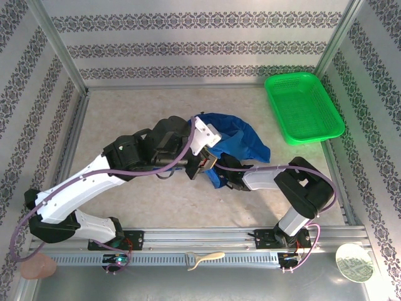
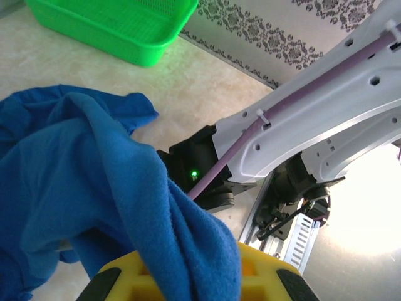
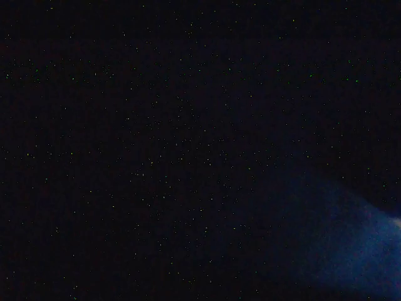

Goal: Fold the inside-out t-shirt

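Note:
The inside-out t-shirt is a crumpled royal blue heap in the middle of the table. My left gripper is high above its near left edge, shut on a fold of the cloth. In the left wrist view the t-shirt drapes over the yellow jaws of the left gripper and hides the fingertips. My right gripper is pushed into the near edge of the heap, far below the left one. Cloth covers the right wrist camera, leaving a dark picture with a faint patch of blue t-shirt, so its jaws are hidden.
A green mesh basket stands at the back right, also visible in the left wrist view. Patterned walls close in the table on three sides. The right arm crosses below the left gripper. The metal rail runs along the near edge.

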Robot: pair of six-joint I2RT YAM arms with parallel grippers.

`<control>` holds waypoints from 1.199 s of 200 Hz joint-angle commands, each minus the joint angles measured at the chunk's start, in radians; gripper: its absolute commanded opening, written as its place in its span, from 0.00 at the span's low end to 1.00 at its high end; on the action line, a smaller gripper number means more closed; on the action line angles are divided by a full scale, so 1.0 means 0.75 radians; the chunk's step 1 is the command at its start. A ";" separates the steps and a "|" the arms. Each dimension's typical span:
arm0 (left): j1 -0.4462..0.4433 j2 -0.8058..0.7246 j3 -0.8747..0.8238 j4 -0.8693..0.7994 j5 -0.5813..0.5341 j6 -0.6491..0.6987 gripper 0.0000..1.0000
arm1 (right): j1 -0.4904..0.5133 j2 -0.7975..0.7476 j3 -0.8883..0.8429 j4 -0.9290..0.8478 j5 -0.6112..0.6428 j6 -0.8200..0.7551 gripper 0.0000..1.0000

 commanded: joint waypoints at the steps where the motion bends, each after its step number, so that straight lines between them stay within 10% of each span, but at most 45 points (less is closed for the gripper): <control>1: 0.000 -0.022 0.022 0.012 -0.073 0.000 0.00 | 0.004 -0.033 -0.064 0.130 -0.027 0.033 0.13; 33: -0.001 -0.005 0.021 0.053 -0.004 -0.030 0.00 | 0.026 -0.014 0.003 0.041 -0.035 0.040 0.15; 57: -0.022 0.058 0.048 0.128 0.127 -0.115 0.00 | 0.069 0.070 0.138 -0.049 -0.015 0.094 0.37; 102: -0.278 0.104 0.080 0.392 0.272 -0.309 0.00 | -0.080 0.149 0.154 -0.033 -0.015 0.263 0.53; 159: -0.276 0.001 -0.079 0.478 0.082 -0.301 0.00 | -0.152 0.054 0.162 -0.113 -0.071 0.160 0.60; 240: -0.370 0.363 0.350 0.713 0.411 -0.470 0.00 | -0.152 0.227 0.382 -0.507 0.006 0.191 0.98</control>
